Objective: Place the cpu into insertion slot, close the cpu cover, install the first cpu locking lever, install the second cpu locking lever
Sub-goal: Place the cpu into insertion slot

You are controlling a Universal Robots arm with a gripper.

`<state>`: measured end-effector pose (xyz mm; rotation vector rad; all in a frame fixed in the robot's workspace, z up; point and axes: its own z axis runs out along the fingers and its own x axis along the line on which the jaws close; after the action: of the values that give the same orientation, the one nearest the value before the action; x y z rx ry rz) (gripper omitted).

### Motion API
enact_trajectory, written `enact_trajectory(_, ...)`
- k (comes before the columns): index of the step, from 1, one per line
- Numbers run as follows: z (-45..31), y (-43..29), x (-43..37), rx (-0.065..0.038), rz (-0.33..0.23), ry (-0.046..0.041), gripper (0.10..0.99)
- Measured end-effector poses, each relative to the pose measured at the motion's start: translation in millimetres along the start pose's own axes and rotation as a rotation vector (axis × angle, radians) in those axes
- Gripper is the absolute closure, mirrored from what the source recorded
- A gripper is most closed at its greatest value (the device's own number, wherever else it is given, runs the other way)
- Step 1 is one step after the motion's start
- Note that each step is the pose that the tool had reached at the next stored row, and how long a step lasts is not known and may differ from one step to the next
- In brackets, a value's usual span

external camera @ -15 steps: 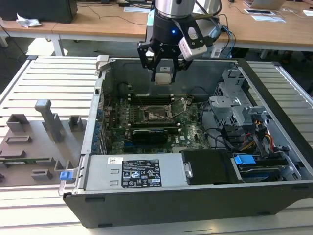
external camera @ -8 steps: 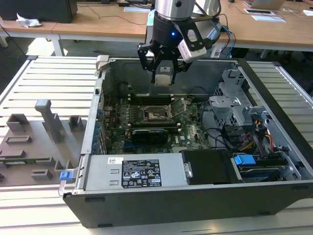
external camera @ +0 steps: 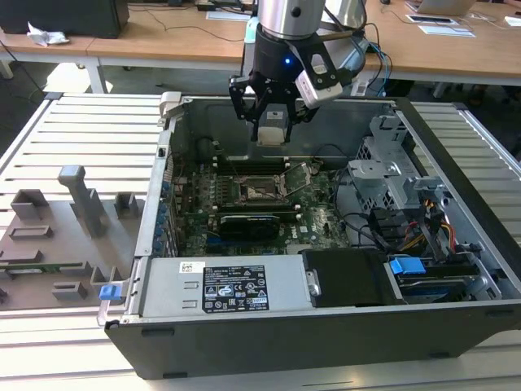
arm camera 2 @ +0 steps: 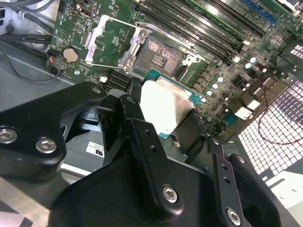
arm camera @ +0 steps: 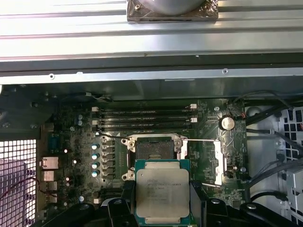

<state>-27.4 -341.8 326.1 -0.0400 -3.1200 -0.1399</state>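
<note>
Fingers (arm camera: 129, 195) of my black gripper (external camera: 271, 133) are closed to chip width, pinching the small flat square cpu with its silvery-grey metal top (arm camera: 162, 191) by two opposite edges. Reading the exterior view from its left, a grey moulded fixture tray (external camera: 49, 244) sits at nine o'clock of the open black computer case (external camera: 326, 342). Next comes me, hanging above the green motherboard (external camera: 195, 212). The bare square insertion socket (external camera: 262, 191) lies at six o'clock from me in that view, below and apart. The thin silvery hinged cpu cover (arm camera: 218, 163) is swung open beside the socket, so I judge the socket free to receive the chip.
</note>
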Motion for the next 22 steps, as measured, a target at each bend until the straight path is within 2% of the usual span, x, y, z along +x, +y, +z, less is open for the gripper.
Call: enact_trajectory(22,14.4,-1.3,-0.3,0.0,0.0,0.0,0.541)
